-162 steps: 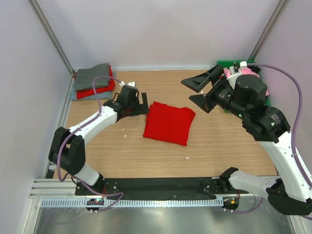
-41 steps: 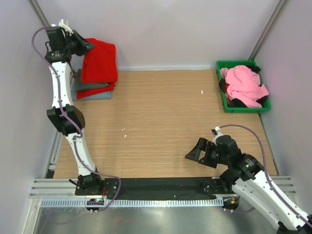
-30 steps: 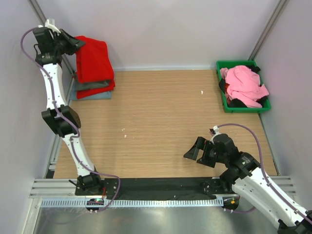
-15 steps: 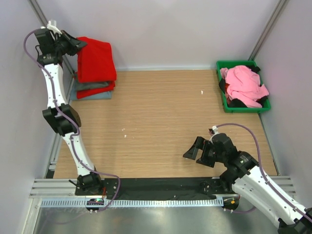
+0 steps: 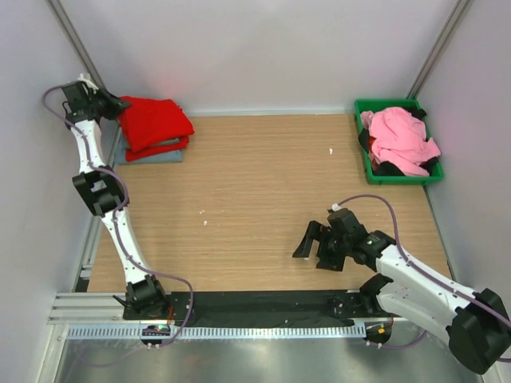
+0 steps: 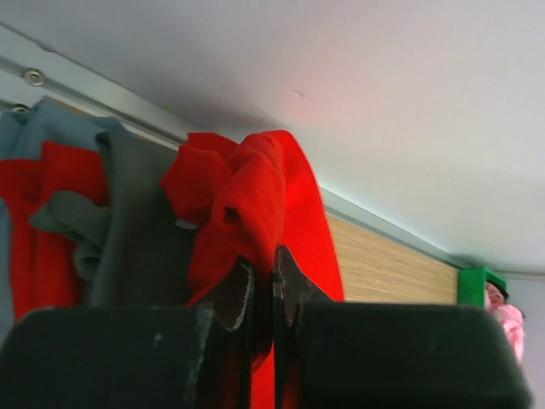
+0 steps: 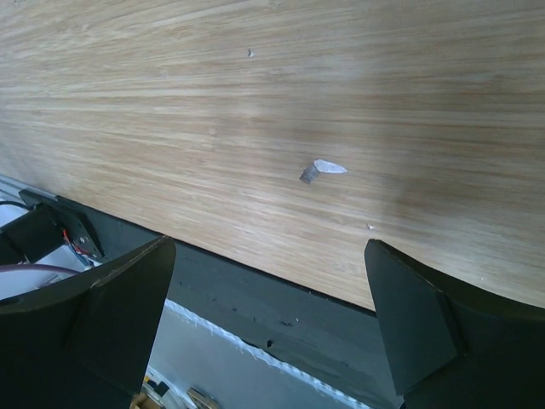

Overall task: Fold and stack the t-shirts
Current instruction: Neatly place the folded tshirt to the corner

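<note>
Presently we find the left gripper [image 5: 117, 105] raised in the upper left of the overhead view, close to the back corner. Its jaws are together, clamped on a bunched fold of the bright red t-shirt [image 5: 157, 121]. In the left wrist view the cloth is pinched between the two fingertips and bulges above them. The rest of that shirt lies across the top of a pile at the upper left of the desk [image 5: 255, 183].

Below it in the pile we see a grey t-shirt [image 6: 128, 234], a red t-shirt [image 6: 47, 192] and, at the bottom, a light blue-grey t-shirt [image 5: 148, 157]. The lower layers show mainly as edges under the bright red one.

At the upper right of the overhead view stands a green bin [image 5: 395, 104]. It holds a crumpled pink t-shirt [image 5: 399, 136] lying over a dark t-shirt [image 5: 389, 167].

The right gripper [image 5: 314, 249] sits low over bare wood at the lower centre-right, well apart from every shirt. Its jaws are wide apart and hold nothing. The right wrist view shows a finger [image 7: 111, 315] at each lower corner, wood grain between them, a small pale scrap [image 7: 322, 169] on the boards and a black strip [image 7: 281, 307] along the desk's edge.
</note>
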You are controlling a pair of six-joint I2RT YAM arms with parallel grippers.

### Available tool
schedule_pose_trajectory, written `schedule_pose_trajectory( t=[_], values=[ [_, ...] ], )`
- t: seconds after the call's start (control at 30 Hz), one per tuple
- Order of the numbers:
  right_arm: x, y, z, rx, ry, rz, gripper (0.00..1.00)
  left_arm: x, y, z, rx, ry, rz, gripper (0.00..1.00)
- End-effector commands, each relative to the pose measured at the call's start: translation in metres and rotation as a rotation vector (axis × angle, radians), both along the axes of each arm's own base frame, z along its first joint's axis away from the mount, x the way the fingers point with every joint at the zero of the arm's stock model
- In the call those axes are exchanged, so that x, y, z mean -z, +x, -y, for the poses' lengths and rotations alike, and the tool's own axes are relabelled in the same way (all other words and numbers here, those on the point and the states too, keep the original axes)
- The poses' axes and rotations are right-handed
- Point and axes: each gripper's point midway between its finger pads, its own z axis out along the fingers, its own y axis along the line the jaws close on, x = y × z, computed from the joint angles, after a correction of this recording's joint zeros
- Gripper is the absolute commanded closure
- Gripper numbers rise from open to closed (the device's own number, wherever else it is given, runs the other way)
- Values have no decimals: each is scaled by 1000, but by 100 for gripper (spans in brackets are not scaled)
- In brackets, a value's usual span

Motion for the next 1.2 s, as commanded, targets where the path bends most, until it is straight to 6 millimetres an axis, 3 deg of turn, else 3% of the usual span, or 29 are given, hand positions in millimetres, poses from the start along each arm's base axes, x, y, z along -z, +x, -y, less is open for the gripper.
schedule_pose_trajectory(
  t=[0.0,0.2,0.3,0.33,0.37,0.43,0.47,0.5,0.57,0.6,0.63,0.67,0.7,0.73,0.83,0.87,0.97,1.03,1.1,1.13,1.17],
  values=[
    [-13,18,-15,-16,59,68,0,-46,12,-5,-30,124,134,100],
    [-3,23,-21,-24,56,43,0,-22,25,-22,-119,222,117,95],
    [1,24,-21,-27,45,34,0,-4,33,-34,-194,272,89,80],
    [2,25,-22,-27,45,32,0,1,34,-35,-204,282,79,67],
    [2,26,-23,-30,49,33,0,9,34,-40,-249,315,46,33],
    [2,26,-25,-32,55,27,0,12,28,-45,-284,386,2,2],
    [0,27,-27,-34,60,28,0,20,22,-47,-329,424,-60,0],
    [-1,27,-27,-35,63,30,0,1,15,-50,-358,462,-59,0],
    [-5,26,-27,-36,69,38,0,5,0,-50,-436,528,-140,0],
    [-7,27,-27,-34,74,48,0,-3,-4,-46,-451,552,-147,0],
    [-6,25,-25,-31,72,45,0,-33,-13,-42,-467,588,-119,0],
    [-12,25,-25,-28,87,63,0,-31,-15,-25,-453,621,-136,0],
    [-15,25,-25,-26,92,73,0,-43,-21,-24,-491,663,-138,0],
    [-17,24,-24,-27,92,80,0,-71,-27,-7,-490,705,-105,0],
    [-28,28,-17,-25,67,142,0,-101,-43,11,-538,792,-97,0],
    [-30,29,-16,-29,57,153,0,-122,-52,30,-526,798,-72,0],
    [-34,30,-11,-59,7,167,0,-131,-77,51,-517,756,-111,0],
    [-36,30,-11,-79,-2,162,0,-107,-93,60,-461,711,-195,0],
    [-36,28,-11,-87,3,162,0,-109,-106,72,-433,639,-190,0],
    [-37,27,-13,-89,16,163,0,-74,-105,92,-314,576,-214,0],
    [-37,26,-13,-91,25,166,0,-86,-111,103,-273,513,-158,0]
  ],
)
